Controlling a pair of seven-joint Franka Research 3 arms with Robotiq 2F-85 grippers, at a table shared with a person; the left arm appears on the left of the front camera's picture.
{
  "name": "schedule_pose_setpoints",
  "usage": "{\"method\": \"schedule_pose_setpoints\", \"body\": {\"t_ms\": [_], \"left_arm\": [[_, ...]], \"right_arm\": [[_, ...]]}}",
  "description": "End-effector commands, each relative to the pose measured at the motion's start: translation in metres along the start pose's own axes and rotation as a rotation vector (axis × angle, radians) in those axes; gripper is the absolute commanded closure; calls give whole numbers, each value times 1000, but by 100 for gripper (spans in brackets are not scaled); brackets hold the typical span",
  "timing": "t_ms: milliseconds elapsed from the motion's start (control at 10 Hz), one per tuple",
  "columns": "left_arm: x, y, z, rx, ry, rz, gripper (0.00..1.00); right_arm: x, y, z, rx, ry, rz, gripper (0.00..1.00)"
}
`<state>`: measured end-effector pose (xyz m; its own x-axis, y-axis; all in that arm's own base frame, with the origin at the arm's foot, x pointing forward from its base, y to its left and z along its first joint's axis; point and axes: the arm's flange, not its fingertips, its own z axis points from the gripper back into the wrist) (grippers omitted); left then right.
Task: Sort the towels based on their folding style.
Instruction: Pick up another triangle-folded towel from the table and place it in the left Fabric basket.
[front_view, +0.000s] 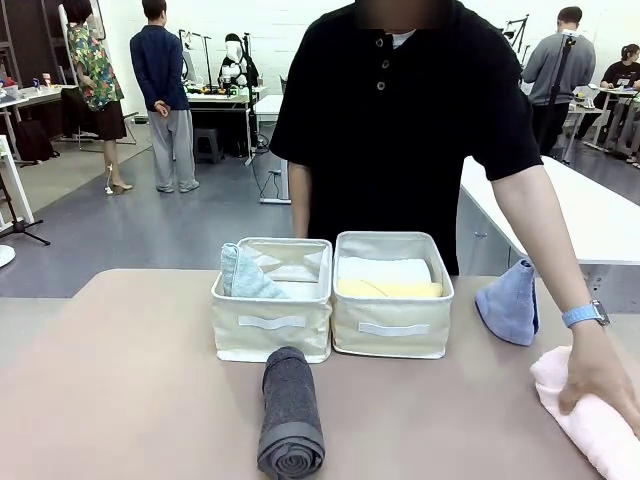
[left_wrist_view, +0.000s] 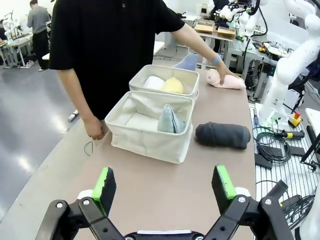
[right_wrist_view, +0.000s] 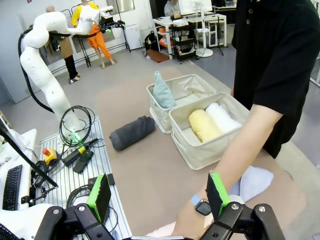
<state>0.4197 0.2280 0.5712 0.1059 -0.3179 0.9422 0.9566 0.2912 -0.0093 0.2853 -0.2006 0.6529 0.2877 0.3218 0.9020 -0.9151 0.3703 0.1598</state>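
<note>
Three towels seem sorted: the white roll (front_view: 385, 268) and yellow roll (front_view: 390, 289) lie inside the right bin (front_view: 390, 338), and the mint cone (front_view: 243, 275) sits in the bin beside it (front_view: 270, 335). Remaining are the dark grey roll (front_view: 291, 412) in front-left of the right bin, the periwinkle cone (front_view: 509, 300) to its right, and the pink roll (front_view: 598, 440) farther right under the person's hand (front_view: 600, 380). My left gripper (left_wrist_view: 162, 185) and right gripper (right_wrist_view: 158, 195) stand spread and empty.

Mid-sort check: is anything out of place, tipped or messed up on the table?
Nothing is spilled, tipped or damaged. Three towels lie outside the bins, unsorted: the dark grey roll in front of the left bin, the periwinkle cone beside the right bin, and the pink roll under the person's hand.
</note>
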Motion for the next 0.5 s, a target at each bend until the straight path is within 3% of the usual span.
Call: {"method": "schedule_pose_setpoints", "body": {"t_ms": [0, 100, 300, 400], "left_arm": [[1, 6, 0, -78, 23, 2, 0], [0, 0, 0, 0, 0, 0, 0], [0, 0, 0, 0, 0, 0, 0], [0, 0, 0, 0, 0, 0, 0]], "right_arm": [[1, 0, 1, 8, -14, 12, 0], [1, 0, 1, 8, -14, 12, 0], [0, 0, 0, 0, 0, 0, 0], [8, 10, -28, -11, 168, 24, 0]]}}
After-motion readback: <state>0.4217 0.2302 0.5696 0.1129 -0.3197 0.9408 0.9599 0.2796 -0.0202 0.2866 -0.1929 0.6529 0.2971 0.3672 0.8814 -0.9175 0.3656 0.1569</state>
